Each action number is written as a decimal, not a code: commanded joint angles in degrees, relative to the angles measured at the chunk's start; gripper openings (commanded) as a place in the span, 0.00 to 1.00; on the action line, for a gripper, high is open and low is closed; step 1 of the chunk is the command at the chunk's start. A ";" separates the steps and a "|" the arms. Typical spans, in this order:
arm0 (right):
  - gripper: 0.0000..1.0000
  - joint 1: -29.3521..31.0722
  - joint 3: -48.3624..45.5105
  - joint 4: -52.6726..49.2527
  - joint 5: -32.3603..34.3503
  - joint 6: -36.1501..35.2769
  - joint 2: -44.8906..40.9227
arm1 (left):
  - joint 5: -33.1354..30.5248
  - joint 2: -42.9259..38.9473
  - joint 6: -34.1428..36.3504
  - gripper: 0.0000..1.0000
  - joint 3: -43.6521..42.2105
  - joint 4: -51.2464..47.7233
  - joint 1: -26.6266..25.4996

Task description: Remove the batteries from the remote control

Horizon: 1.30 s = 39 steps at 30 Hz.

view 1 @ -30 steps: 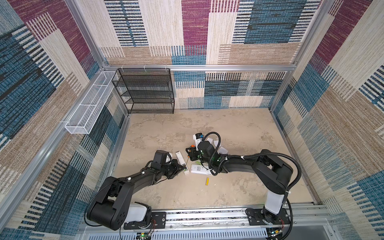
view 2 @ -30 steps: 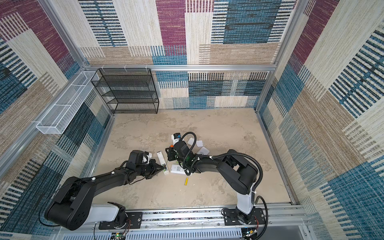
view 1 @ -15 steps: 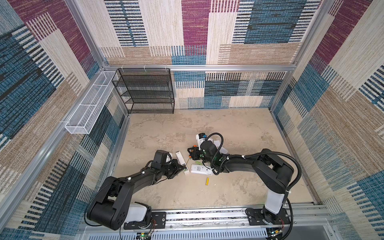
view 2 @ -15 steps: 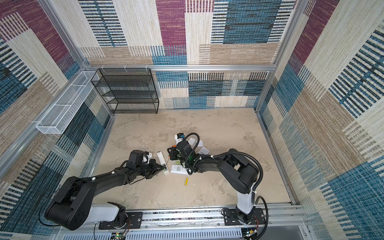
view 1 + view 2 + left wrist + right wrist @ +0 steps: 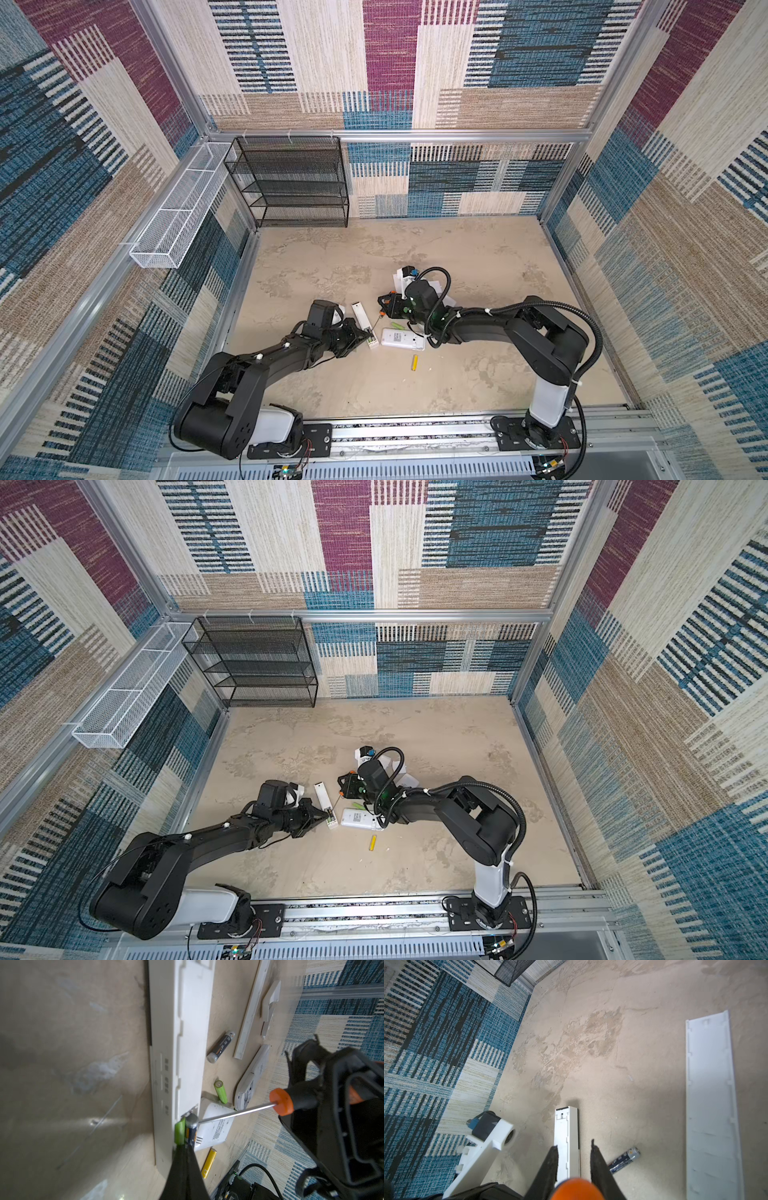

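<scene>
Two batteries sit side by side in the open end of the long remote [image 5: 182, 1032]: a green battery [image 5: 179, 1131] and, touching it, a dark battery [image 5: 191, 1129]. My left gripper [image 5: 185, 1145] is fully closed, its jaws pressed together and holding nothing. Its tip rests against that end of the long remote, right at the two cells.

My right gripper [image 5: 390, 305] is clamped on the screwdriver [image 5: 291, 1101], jaws partly apart around its orange-and-black handle. The thin steel shaft slants down from the handle, and its tip touches the metal end of the dark battery. In my right wrist view the orange butt of the handle sits between my two fingers [image 5: 598, 1159], with the far end of the long remote showing past them.

Three more batteries lie loose on the tabletop [image 5: 457, 257]. A spare green battery [image 5: 220, 1092] lies just beside the wide remote [image 5: 214, 1126], on its far side in both top views. A yellow battery [image 5: 414, 363] lies near its nearer side, apart from it. A black battery [image 5: 625, 1160] lies between the long remote and a white cover strip [image 5: 710, 1105], touching neither.
</scene>
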 commanded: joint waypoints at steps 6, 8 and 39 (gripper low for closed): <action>0.00 -1.46 -1.83 1.21 -3.00 3.55 0.53 | -2.26 0.84 1.12 0.00 -0.02 -2.22 0.07; 0.00 -1.76 -2.00 1.55 -3.44 4.15 0.63 | -2.12 1.16 1.07 0.00 -0.06 -1.99 0.01; 0.00 -2.05 -2.99 3.75 -3.66 2.63 -3.08 | -2.14 -2.00 1.20 0.00 1.34 -5.04 0.03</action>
